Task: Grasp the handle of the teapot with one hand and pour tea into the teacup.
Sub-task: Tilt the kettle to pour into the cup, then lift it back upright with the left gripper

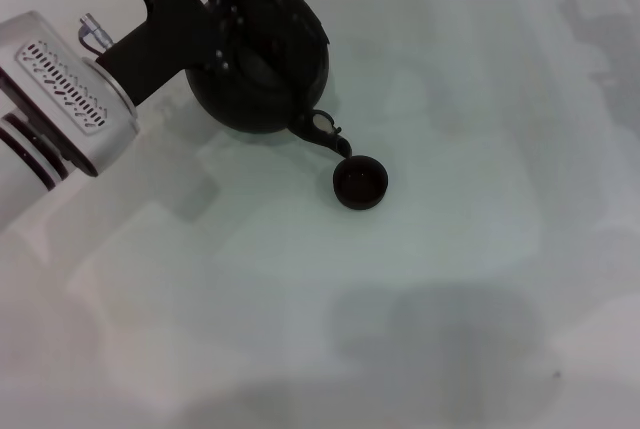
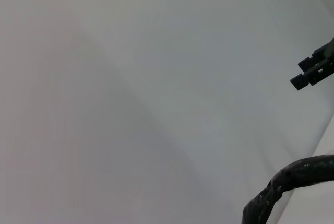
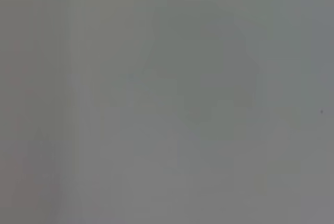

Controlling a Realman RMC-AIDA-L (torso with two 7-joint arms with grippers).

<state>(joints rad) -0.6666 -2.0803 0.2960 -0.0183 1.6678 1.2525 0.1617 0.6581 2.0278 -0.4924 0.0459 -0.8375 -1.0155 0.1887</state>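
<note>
From my head view I count one teapot (image 1: 262,61), one teacup (image 1: 360,182) and one arm at work, my left. The teapot is round and matte black, tilted over so its short spout (image 1: 322,129) points down toward the teacup; the spout's tip sits just above and beside the cup's rim. The teacup is a small, low, round black bowl standing upright on the desk (image 1: 470,249), a little right of the frame's centre. My left hand (image 1: 205,14) is black and angular, on a white cylindrical forearm with dark rings and a perforated panel; it sits against the top of the pot where the handle is, and its fingers look closed on that handle, though black on black hides the exact grip. The desk is plain, smooth and white, with soft grey shadows. At the far top right corner a dark scrap shows, too small to identify.

In my left wrist view I see one curved piece of the handle (image 2: 284,182), dark with a rough, wrapped texture, plus a small black blocky part near the edge, over pale desk.

My right wrist view shows only blurred grey surface; I cannot tell that hand's state.
</note>
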